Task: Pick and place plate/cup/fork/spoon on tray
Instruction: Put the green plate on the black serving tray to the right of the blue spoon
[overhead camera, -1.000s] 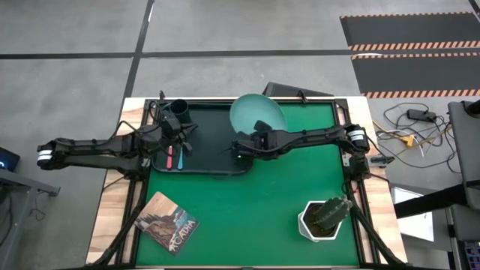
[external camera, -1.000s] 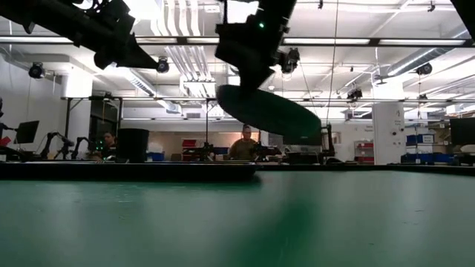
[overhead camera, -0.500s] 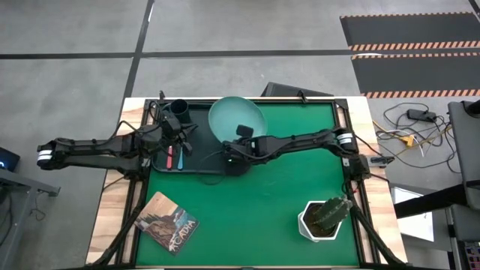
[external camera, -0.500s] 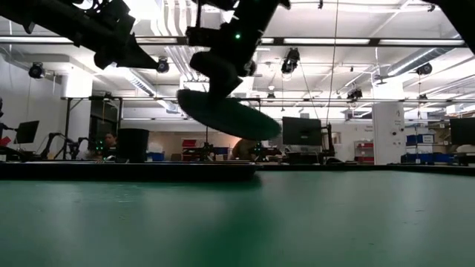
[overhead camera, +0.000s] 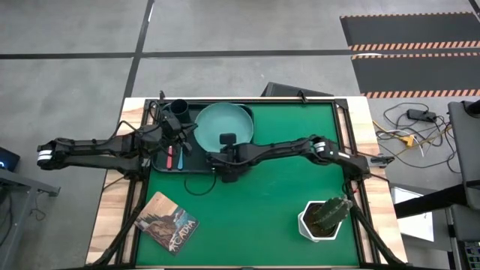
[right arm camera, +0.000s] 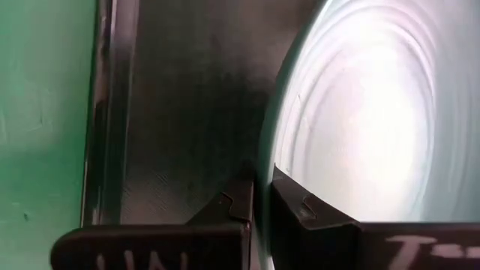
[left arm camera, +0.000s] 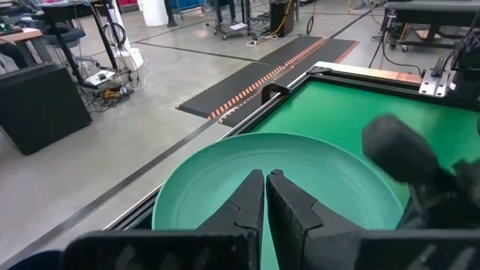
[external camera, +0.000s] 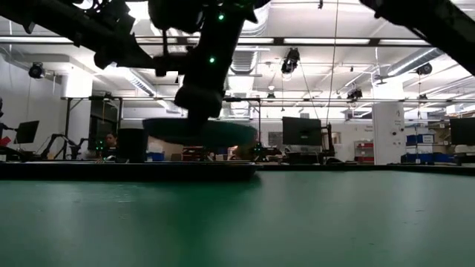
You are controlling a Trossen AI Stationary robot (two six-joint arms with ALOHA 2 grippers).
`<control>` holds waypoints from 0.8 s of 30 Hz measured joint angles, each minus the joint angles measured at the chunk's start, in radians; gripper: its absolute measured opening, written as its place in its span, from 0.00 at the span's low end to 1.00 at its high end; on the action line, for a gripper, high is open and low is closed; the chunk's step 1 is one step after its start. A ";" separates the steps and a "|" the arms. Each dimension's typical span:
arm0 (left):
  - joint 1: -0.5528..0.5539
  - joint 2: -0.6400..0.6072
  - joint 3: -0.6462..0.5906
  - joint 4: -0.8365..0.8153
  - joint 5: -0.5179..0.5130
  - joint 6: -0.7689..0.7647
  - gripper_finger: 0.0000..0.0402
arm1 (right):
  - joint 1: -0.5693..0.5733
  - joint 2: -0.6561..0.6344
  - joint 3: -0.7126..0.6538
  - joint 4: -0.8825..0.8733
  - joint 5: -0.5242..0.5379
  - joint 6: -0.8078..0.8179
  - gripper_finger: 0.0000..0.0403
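The plate (overhead camera: 223,122) is seen as a round teal-green dish w/ a shallow raised rim and a smooth, glossy inside; faint concentric rings are shown on its surface in the right wrist view (right arm camera: 375,120). It is held over the right part of the tray (overhead camera: 196,166), level, and in the low view (external camera: 200,132) its underside is seen just above the tray rim; whether it touches the tray floor can't be told. The right gripper (overhead camera: 225,144) is pinched on the plate's near rim, fingers (right arm camera: 300,214) pressed onto the edge from both sides.

Compared w/ 1 s ago, the plate has been carried from above the tray's right end leftward and brought down; it was tilted then and is flat now. The right arm has been stretched further across the table. The left arm, cup, fork and spoon are unchanged.

The tray is a black rectangle w/ rounded corners and a raised rim, matte inside. The cup (overhead camera: 179,111), a small black cylinder, is stood in the tray's far left corner. The fork (overhead camera: 170,158), pink-red handle, and the spoon (overhead camera: 181,158), light blue handle, are laid side by side at the tray's left end. The left gripper (overhead camera: 182,139) is held over that end, fingers (left arm camera: 251,199) pressed together, empty.

The table (overhead camera: 285,210) is covered in a green mat. A white pot w/ a plant (overhead camera: 324,217) and a picture card (overhead camera: 167,222) are set near its front edge.
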 joint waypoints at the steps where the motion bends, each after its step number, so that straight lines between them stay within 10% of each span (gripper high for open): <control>1: 0.000 0.000 0.000 0.000 0.000 0.000 0.00 | 0.000 0.017 0.018 -0.009 0.000 -0.012 0.02; 24: 0.000 0.000 0.000 -0.002 0.000 0.003 0.00 | -0.032 0.108 0.102 0.002 -0.106 -0.092 0.02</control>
